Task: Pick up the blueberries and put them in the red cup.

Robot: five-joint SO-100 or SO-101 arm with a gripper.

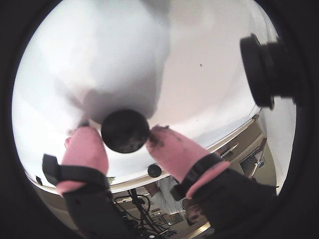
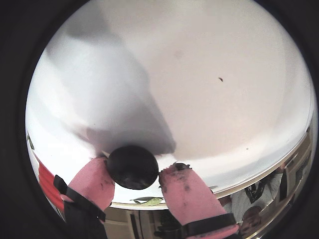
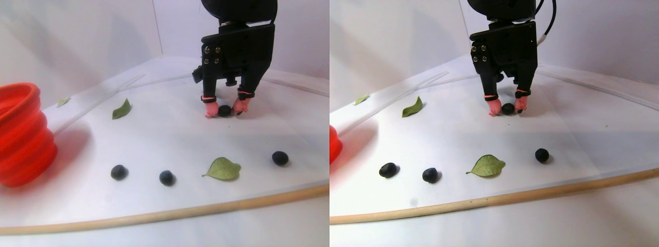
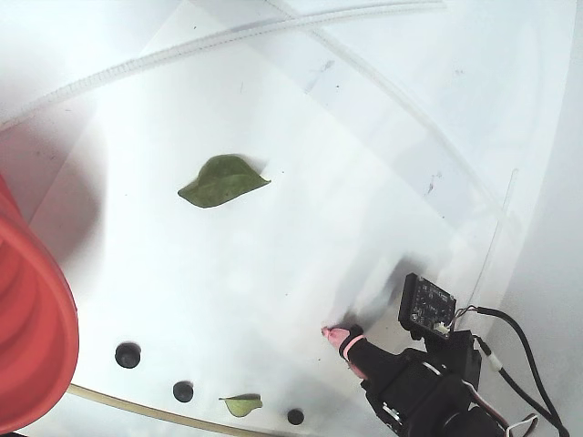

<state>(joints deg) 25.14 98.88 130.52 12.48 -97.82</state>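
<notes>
My gripper [image 1: 125,138] has pink-padded fingers and is down at the white table surface, shut on one blueberry [image 1: 124,131]. The berry touches both pads, as the other wrist view [image 2: 133,167] also shows. In the stereo pair view the gripper [image 3: 224,112] stands at the far middle with that berry [image 3: 224,110] between its tips. Three more blueberries lie near the front edge [image 3: 119,172] [image 3: 166,177] [image 3: 280,158]. The red cup [image 3: 23,134] stands at the far left, apart from the gripper. In the fixed view the cup [image 4: 32,337] is at the left edge and one pink fingertip [image 4: 330,334] shows.
A green leaf [image 3: 223,169] lies between the front berries. Another leaf [image 3: 121,109] lies left of the gripper, and a small one [image 3: 64,102] lies near the wall. A wooden strip [image 3: 206,208] marks the table's front edge. White walls close the back.
</notes>
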